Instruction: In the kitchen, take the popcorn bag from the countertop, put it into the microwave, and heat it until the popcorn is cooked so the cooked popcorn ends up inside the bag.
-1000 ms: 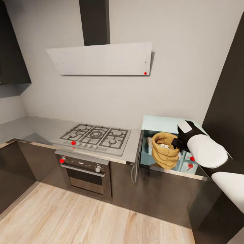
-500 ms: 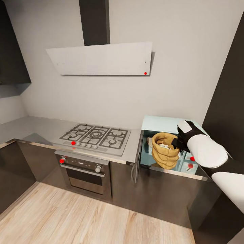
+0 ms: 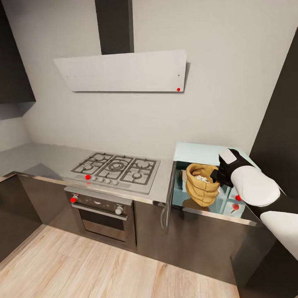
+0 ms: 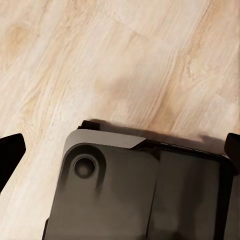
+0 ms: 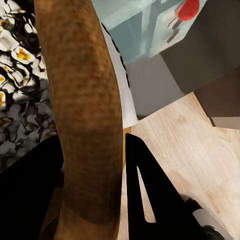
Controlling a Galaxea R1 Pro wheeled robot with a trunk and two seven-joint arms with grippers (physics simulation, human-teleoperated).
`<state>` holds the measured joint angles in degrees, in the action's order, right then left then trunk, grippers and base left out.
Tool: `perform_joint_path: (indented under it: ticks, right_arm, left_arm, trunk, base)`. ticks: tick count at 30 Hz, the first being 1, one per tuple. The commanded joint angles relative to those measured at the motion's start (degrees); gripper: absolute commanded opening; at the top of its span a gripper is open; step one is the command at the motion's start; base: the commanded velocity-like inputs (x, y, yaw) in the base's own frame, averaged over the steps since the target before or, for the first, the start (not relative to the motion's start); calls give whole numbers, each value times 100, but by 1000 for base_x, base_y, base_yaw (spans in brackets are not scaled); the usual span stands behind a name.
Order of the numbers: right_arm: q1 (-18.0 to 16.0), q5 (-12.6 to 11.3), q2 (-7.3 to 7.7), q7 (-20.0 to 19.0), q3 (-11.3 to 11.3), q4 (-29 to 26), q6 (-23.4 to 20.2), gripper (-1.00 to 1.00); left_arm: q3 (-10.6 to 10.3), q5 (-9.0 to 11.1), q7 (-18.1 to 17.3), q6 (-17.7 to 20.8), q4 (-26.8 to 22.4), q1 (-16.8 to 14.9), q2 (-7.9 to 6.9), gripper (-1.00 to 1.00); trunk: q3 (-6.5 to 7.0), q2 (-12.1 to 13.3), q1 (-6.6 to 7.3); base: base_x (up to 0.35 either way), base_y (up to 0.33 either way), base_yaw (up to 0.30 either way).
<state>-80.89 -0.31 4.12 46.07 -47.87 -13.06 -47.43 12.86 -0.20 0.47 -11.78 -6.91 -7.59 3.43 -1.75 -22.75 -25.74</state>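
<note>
The right gripper (image 3: 216, 177) is clamped on the rolled rim of the bag (image 3: 201, 183), one finger inside the mouth and one outside, as the right wrist view shows with the brown wall (image 5: 82, 100) pinched between dark fingers (image 5: 150, 190). The bag hangs at the gripper's left, held in the open front of the microwave (image 3: 198, 152), and it looks clear of the cavity floor, its reflection lying on the shiny surface below. White popped kernels (image 5: 15, 85) fill the bag, so the heating looks done. The risk lies in the grip: it holds only a thin fold of paper at one side of the rim, so the bag may tilt and spill, or slip free if the arm moves fast. The bag could also catch on the door (image 3: 168, 194), which stands open edge-on just to its left, or on the cavity frame. The left gripper points down at the wooden floor (image 4: 120, 60) above the robot's dark base (image 4: 135, 195); its fingertips sit at opposite edges of that view, spread wide with nothing between. Farther left lie the hob (image 3: 118, 165) on the countertop and the oven (image 3: 101, 213) below it.
</note>
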Motion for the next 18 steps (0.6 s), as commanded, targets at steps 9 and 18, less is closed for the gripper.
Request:
perform_joint_path:
  ticks: [9,18]
  right_arm:
    - [-14,-22,35,16,49,-65,58,-100]
    - [-11,-22,36,16,49,-65,58,-100]
  left_arm:
    - [14,-4,5,-18,6,-6,8,100]
    - [14,-3,5,-17,6,-6,8,100]
  trunk:
    - [-12,-17,-4]
    - [-12,-17,-4]
  base:
    - [15,0,0]
    - [66,-53,0]
